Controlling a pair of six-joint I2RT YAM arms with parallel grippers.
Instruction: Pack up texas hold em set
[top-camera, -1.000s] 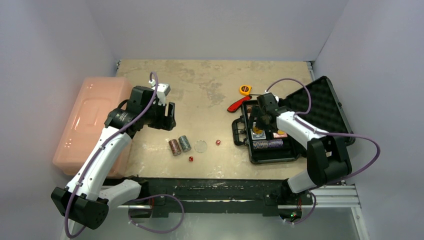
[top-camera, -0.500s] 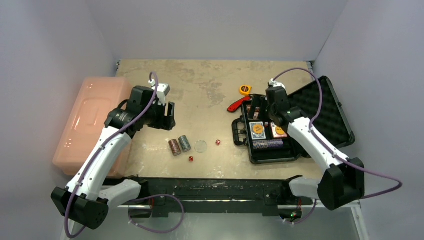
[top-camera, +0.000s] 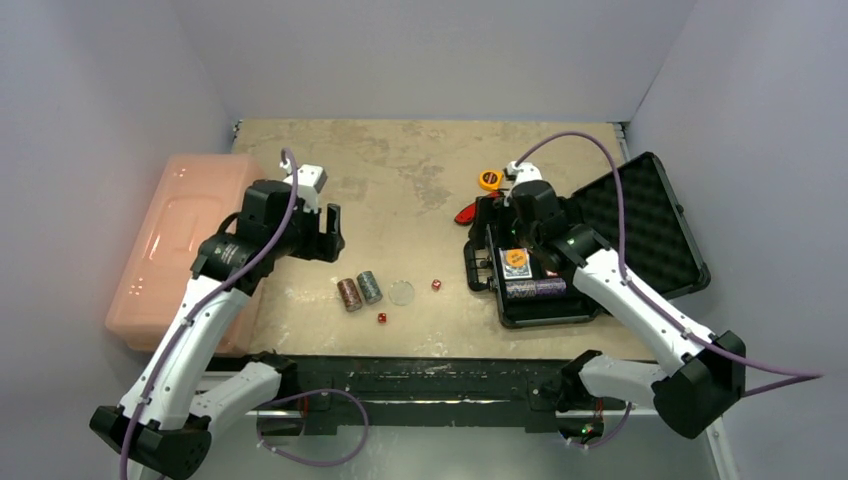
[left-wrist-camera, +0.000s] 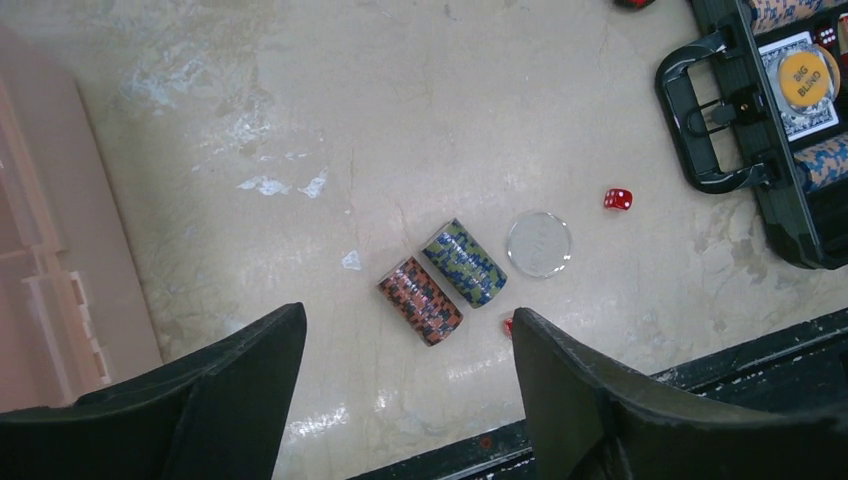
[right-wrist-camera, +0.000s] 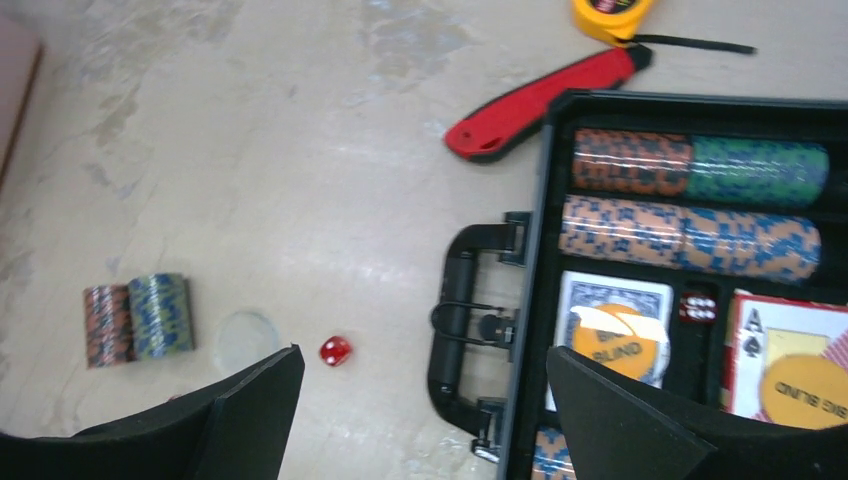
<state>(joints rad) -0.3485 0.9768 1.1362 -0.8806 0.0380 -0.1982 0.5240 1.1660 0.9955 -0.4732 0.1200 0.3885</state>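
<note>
Hovering the left pincer (top-camera: 330, 233), released and gripping nothing, above the two loose chip rolls (left-wrist-camera: 420, 300) lying side by side on the counter (left-wrist-camera: 400, 120), probably lining up for a pick. Holding the right pincer (right-wrist-camera: 422, 370), likewise released and empty, over the handle side of the black case (right-wrist-camera: 545, 250). Keeping that case open at the counter's right, foam lid (top-camera: 640, 215) folded back, giving access to the trays. Leaving the clear disc (left-wrist-camera: 539, 243) and a red die (left-wrist-camera: 618, 199) near the rolls, apart from the case.
</note>
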